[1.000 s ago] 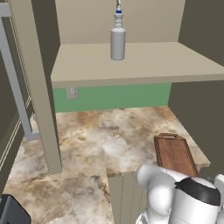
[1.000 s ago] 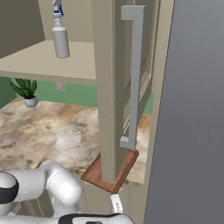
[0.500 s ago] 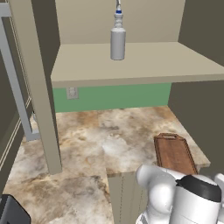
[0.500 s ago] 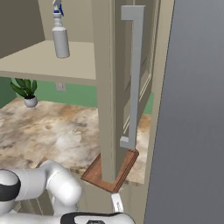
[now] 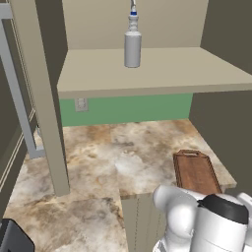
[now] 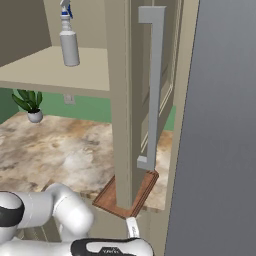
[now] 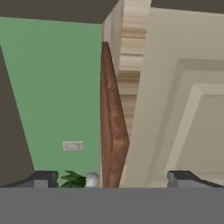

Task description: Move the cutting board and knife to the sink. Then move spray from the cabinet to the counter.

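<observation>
- No object has shifted since the earlier frames that we can make out: both base views match except for the arm, which sits low but slightly higher than before.
- We see the cutting board lying flat on the marble counter, at its right end near the front edge, just beside the taupe cabinet side wall.
- Its long axis runs front to back across the counter, and the small arched handle points toward the green back wall.
- In the right base view the open cabinet door with its grey bar handle hangs in front of the board and covers its middle.
- In the hand view the board appears nearly edge-on as a brown strip, so we judge the hand is rolled and level with the counter edge.
- Our gripper stands wide open with nothing between its tips.
- We judge the board stiff, fairly light and thin; lying flat it offers little to pinch, so an overhanging edge or the arched handle looks the best hold.
- We cannot find the knife in these views.
- Our spray bottle stands upright on the cabinet shelf, nozzle up; we expect it light and smooth, best gripped around the body.
</observation>
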Tool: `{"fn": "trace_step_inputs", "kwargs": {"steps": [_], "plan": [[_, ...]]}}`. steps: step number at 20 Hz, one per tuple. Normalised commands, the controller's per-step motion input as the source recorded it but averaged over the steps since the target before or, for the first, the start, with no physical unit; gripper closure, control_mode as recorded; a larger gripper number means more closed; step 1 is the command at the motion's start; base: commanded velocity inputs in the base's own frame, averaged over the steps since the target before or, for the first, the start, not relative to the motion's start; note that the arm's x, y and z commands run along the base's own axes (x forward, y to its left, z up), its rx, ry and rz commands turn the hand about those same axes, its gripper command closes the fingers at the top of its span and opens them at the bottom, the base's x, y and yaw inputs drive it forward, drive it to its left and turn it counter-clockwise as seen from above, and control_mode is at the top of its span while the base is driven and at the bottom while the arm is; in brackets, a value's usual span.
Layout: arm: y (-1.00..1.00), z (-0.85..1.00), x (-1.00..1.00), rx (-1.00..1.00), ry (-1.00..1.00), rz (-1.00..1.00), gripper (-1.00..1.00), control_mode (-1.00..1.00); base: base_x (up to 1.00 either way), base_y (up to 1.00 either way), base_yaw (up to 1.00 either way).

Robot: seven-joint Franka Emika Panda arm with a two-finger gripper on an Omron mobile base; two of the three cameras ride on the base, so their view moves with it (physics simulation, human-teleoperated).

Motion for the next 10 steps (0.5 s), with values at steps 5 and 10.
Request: {"fn": "trace_step_inputs", "kwargs": {"steps": [5,10], "plan": [[0.03,0.00,0.20,0.00,0.00,-0.02,-1.00,-1.00,0.00,0.00,0.00],[0.00,-0.05,0.24,0.00,0.00,-0.01,-1.00,-1.00,0.00,0.00,0.00]]}}
